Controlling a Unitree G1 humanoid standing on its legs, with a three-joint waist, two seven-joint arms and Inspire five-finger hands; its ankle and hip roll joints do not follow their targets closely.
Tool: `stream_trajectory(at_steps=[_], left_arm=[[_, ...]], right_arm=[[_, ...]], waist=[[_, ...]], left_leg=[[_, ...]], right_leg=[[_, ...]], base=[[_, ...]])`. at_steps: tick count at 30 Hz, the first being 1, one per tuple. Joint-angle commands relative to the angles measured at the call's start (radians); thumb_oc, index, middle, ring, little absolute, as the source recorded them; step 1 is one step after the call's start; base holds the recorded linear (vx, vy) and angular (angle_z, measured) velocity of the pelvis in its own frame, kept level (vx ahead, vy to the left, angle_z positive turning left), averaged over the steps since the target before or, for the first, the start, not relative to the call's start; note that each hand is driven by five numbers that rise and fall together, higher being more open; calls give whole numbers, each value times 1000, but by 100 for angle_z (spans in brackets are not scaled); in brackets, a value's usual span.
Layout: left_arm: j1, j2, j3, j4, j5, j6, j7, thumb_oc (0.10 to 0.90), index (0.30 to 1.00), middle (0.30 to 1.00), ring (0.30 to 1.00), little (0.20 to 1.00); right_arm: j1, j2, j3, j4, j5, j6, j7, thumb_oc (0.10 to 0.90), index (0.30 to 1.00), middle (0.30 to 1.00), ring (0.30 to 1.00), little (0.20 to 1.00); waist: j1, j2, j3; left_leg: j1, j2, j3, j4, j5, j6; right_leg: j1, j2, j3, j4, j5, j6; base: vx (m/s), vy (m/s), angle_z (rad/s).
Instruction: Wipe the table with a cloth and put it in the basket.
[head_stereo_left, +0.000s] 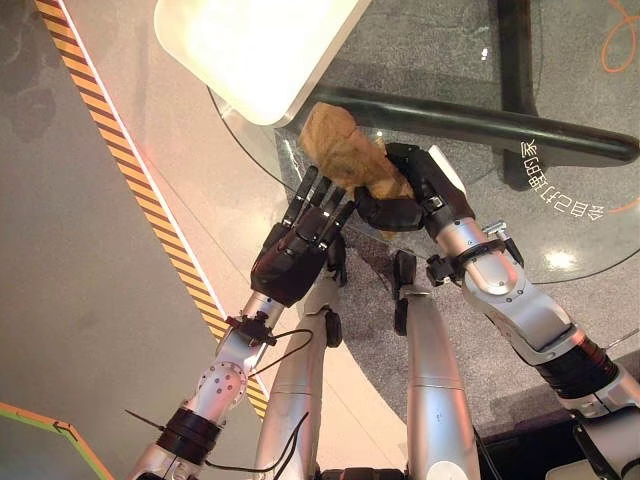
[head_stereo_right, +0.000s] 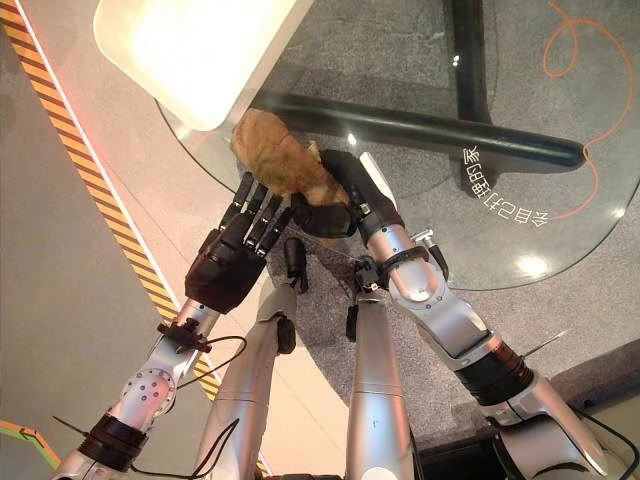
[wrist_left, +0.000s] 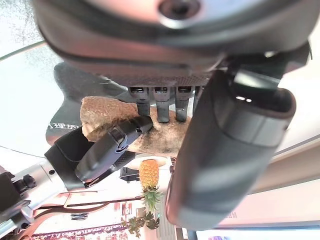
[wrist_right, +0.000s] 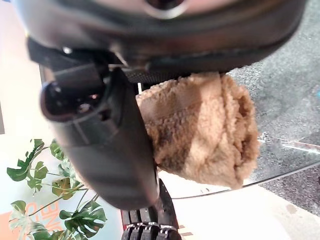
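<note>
Tan cloth (head_stereo_left: 345, 150) bunched at centre-upper frame, held above near edge of round glass desk (head_stereo_left: 560, 210), just below white basket (head_stereo_left: 260, 50) at top. Right hand (head_stereo_left: 405, 195) clamped on cloth: fingers and thumb curled round it, cloth bulging past thumb in right wrist view. Left hand (head_stereo_left: 300, 245) just left of it, fingers (head_stereo_left: 320, 205) straight, relaxed, tips touching cloth's lower edge, gripping nothing.
</note>
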Motion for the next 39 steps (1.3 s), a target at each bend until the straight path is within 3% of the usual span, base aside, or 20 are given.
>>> stream_trajectory(at_steps=[1, 6, 12, 17, 20, 23, 29, 32, 33, 39], left_arm=[[-36, -44, -9, -106, -4, 15, -38, 800, 900, 900, 900, 900], [-19, -53, 6, -90, -9, 20, -45, 800, 900, 900, 900, 900], [-10, -68, 25, -93, 3, 32, -50, 800, 900, 900, 900, 900], [-1, -70, 33, -90, 1, 40, -61, 800, 900, 900, 900, 900], [6, -72, 32, -83, -2, 31, -65, 800, 900, 900, 900, 900], [7, -75, 34, -77, -5, 26, -70, 800, 900, 900, 900, 900], [-2, -88, 41, -75, -2, 16, -71, 800, 900, 900, 900, 900], [4, -97, 44, -67, -4, 10, -74, 800, 900, 900, 900, 900], [19, -101, 40, -64, -8, 9, -76, 800, 900, 900, 900, 900], [25, -101, 51, -66, -6, 11, -85, 800, 900, 900, 900, 900]], right_arm=[[-106, 56, 35, -202, -15, -188, -1, 100, 300, 300, 300, 200], [-89, 67, -18, -228, -26, -236, 7, 100, 300, 300, 300, 200], [-88, 60, -44, -267, -2, -237, 39, 100, 300, 300, 300, 200], [-78, 60, -52, -274, -3, -277, 30, 100, 300, 300, 300, 200], [-72, 76, -69, -287, -14, -334, 14, 100, 300, 300, 300, 200], [-64, 92, -84, -298, -24, -333, 22, 100, 300, 300, 300, 200], [-65, 110, -115, -309, -65, -399, -74, 100, 300, 300, 300, 200], [-48, 128, -135, -309, -97, -399, -89, 100, 300, 300, 300, 200], [-33, 133, -138, -307, -103, -391, -86, 100, 300, 300, 300, 200], [-36, 109, -135, -317, -54, -326, -25, 100, 300, 300, 300, 200]], waist=[[-17, 18, -4], [-21, 13, -4], [-25, 12, -4], [-25, 13, -4], [-27, 18, -4], [-32, 19, -4], [-38, 25, -4], [-44, 27, -4], [-45, 28, -4], [-46, 33, -4]], left_leg=[[29, 22, -18, 136, -150, -13], [38, 21, -16, 132, -153, -9], [37, 25, -11, 131, -152, -9], [42, 26, -8, 125, -152, -8], [40, 27, -5, 127, -153, -8], [39, 26, -3, 130, -155, -8], [15, 29, 13, 117, -126, -2], [19, 27, 16, 114, -127, -2], [48, 25, 11, 118, -155, -7], [52, 25, 15, 115, -151, -9]], right_leg=[[24, 2, 5, -191, 156, 60], [32, 5, 6, -194, 158, 62], [28, 4, 7, -194, 161, 62], [33, 4, 6, -203, 161, 62], [30, 3, 8, -196, 159, 63], [28, 2, 9, -194, 158, 63], [1, 2, 13, -215, 192, 58], [4, 4, 16, -220, 193, 58], [31, 6, 19, -211, 164, 64], [34, 4, 20, -218, 166, 64]], base=[[0, 0, 0], [0, 0, 0], [0, 2, -1], [1, 4, -1], [2, 7, -1], [11, 33, -1], [-21, 36, -2], [36, 50, -7], [76, 64, -15], [14, 15, -3]])
